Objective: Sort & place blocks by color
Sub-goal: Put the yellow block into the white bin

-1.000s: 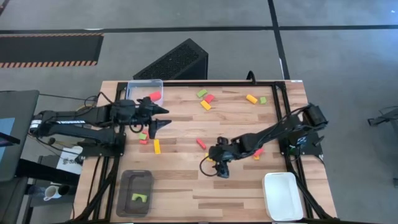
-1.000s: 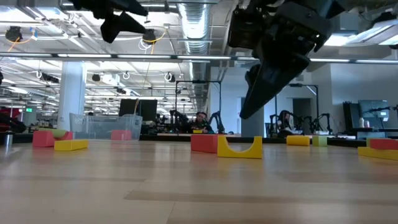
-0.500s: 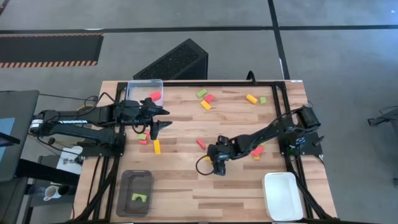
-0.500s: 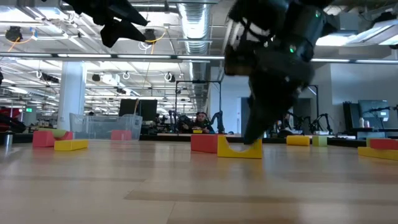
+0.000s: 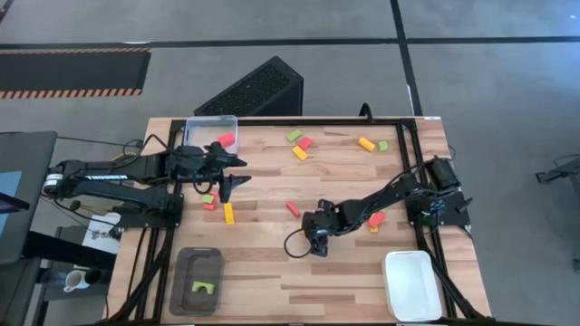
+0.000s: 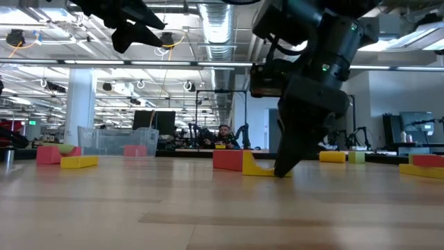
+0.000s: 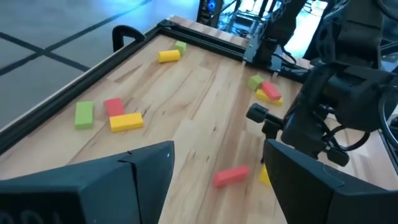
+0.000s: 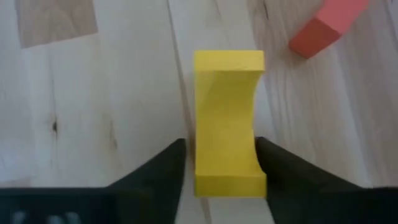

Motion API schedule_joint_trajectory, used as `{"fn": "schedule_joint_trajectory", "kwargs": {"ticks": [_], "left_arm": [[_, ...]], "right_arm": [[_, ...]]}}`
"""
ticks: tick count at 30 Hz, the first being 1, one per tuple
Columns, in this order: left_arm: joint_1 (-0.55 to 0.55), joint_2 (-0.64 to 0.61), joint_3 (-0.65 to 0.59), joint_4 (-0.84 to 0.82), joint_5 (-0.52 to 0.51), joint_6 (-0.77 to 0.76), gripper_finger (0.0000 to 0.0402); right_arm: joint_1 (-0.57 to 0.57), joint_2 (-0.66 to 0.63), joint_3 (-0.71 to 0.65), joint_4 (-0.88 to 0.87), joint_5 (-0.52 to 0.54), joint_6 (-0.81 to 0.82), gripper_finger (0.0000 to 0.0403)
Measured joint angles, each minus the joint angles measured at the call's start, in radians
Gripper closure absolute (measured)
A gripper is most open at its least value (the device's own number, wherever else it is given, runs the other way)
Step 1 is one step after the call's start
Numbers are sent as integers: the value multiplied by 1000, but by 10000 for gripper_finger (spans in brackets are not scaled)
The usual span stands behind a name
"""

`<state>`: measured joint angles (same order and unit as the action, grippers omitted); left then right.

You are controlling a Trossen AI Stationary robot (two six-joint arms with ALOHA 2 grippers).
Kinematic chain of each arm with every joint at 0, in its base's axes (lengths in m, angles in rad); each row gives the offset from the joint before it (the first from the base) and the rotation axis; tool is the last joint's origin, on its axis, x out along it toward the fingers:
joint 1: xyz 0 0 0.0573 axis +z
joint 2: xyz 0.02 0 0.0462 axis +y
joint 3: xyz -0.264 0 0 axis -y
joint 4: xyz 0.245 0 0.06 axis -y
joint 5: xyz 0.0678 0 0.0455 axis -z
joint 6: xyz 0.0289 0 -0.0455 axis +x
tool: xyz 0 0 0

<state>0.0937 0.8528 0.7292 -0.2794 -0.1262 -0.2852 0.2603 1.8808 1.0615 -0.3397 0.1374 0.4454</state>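
Observation:
My right gripper (image 8: 221,149) is open and low over the table's middle (image 5: 315,243). Its fingers stand on either side of a yellow arch block (image 8: 227,118) that lies flat on the wood; whether they touch it I cannot tell. In the low view the fingertips reach the tabletop in front of the arch (image 6: 258,167). My left gripper (image 7: 217,168) is open and hovers above the table's left part (image 5: 231,181). A red bar (image 5: 293,208), a yellow bar (image 5: 228,213) and other red, yellow and green blocks lie scattered.
A clear tray (image 5: 201,127) at the far left holds a red block (image 5: 226,139). A dark grey tray (image 5: 186,272) at the near left holds a green piece (image 5: 205,288). A white tray (image 5: 412,285) sits near right. Blocks cluster at the far edge (image 5: 299,145).
My right gripper has come down from above the table until its fingertips are at the wood, moving slightly toward the table's left, and now straddles the yellow arch. The arch has stayed in place.

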Motion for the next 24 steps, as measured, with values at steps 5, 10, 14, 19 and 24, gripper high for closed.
{"fn": "schedule_joint_trajectory", "kwargs": {"ticks": [5, 10, 14, 19, 24], "left_arm": [[0, 0, 0, 0, -16, -3, 171], [0, 0, 0, -1, -19, -11, 171], [0, 0, 0, -2, -19, -14, 171], [0, 0, 0, -3, -19, -14, 171], [0, 0, 0, -3, -19, -11, 171]], "right_arm": [[0, -28, 12, -56, -37, 3, 278], [4, -130, 51, -168, -45, 38, 278], [33, -252, 70, -309, -49, 119, 277], [136, -418, 82, -469, -103, 344, 256], [307, -519, 81, -601, -182, 656, 271]]}}
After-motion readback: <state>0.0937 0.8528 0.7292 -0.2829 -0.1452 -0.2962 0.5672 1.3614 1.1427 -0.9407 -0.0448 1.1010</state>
